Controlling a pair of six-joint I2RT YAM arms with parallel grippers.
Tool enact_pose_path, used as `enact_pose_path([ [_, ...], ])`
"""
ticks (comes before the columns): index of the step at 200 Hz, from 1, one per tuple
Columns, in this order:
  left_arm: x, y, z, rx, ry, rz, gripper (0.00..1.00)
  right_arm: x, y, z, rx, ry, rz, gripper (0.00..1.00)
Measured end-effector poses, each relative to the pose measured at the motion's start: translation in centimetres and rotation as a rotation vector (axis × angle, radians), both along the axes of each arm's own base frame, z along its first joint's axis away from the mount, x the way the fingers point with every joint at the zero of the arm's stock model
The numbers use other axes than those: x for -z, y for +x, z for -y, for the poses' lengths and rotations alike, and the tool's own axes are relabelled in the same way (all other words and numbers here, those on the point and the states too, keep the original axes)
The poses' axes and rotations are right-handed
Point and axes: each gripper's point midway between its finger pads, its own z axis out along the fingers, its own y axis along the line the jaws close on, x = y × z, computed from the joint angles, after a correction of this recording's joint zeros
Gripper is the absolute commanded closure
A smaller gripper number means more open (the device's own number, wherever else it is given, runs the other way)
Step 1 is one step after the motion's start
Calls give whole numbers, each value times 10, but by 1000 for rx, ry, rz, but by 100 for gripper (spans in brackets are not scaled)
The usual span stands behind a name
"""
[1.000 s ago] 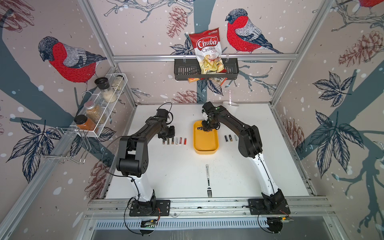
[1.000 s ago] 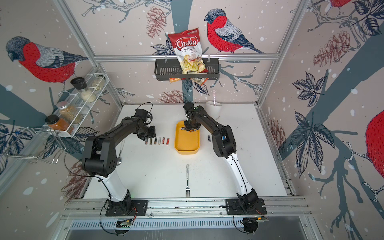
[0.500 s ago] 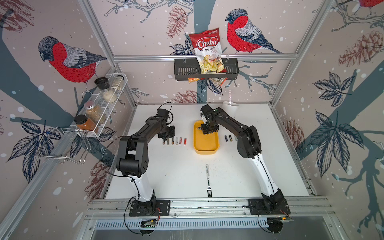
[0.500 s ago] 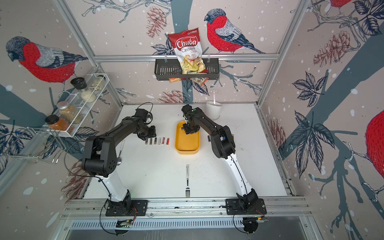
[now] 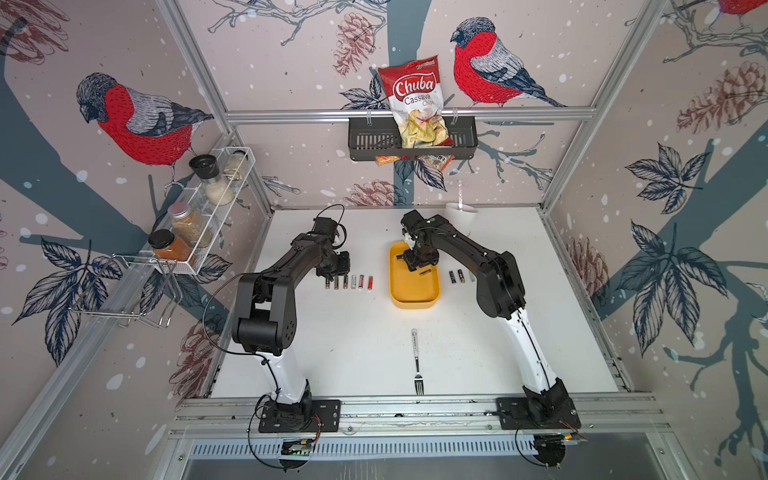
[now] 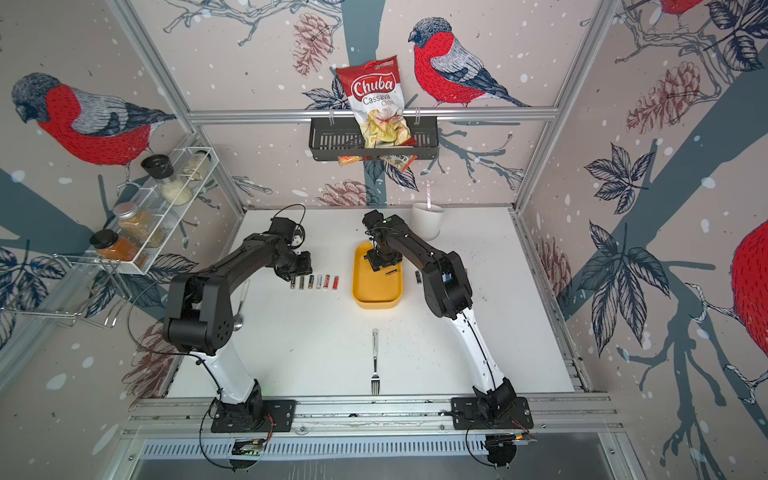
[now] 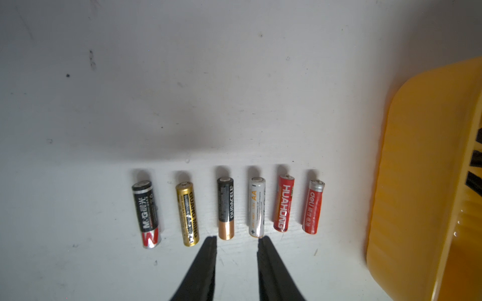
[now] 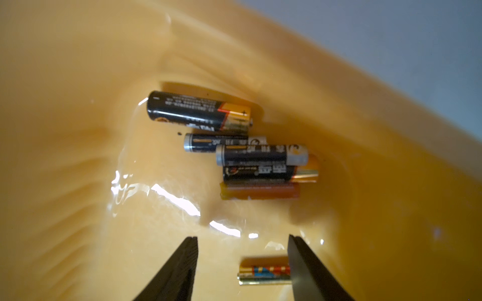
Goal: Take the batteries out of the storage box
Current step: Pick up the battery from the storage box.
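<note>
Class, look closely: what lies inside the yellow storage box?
A cluster of batteries, plus a gold battery beside the open right tool. In both top views the right arm hides part of the storage box.

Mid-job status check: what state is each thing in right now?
left gripper, open, empty.
right gripper, open, empty, inside the storage box.
storage box, upright, not yet emptied.
batteries in the box, lying flat, bunched together.
small battery, loose, apart from the bunch, ungripped.
row of six batteries, out on the table, side by side.
fork, lying flat.
white cup, upright.
</note>
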Motion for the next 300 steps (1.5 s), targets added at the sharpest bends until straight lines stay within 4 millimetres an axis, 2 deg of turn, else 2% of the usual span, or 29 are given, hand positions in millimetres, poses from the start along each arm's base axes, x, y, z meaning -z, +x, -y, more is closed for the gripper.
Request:
enact_pose_path([
  [41,-2,0,0,0,-1,5,68,-11,-1,4,10,-37,27,42],
  [70,-2,-1,1,2,0,3,68,-17,-3,9,100,-48,25,45],
  [152,-2,-1,2,9,0,4,68,-9,-6,13,287,-30,-24,51],
  [253,0,-1,2,10,0,6,68,2,-15,22,339,-63,-69,53],
  [300,0,-1,2,12,1,6,68,9,-23,21,332,-72,-94,56],
])
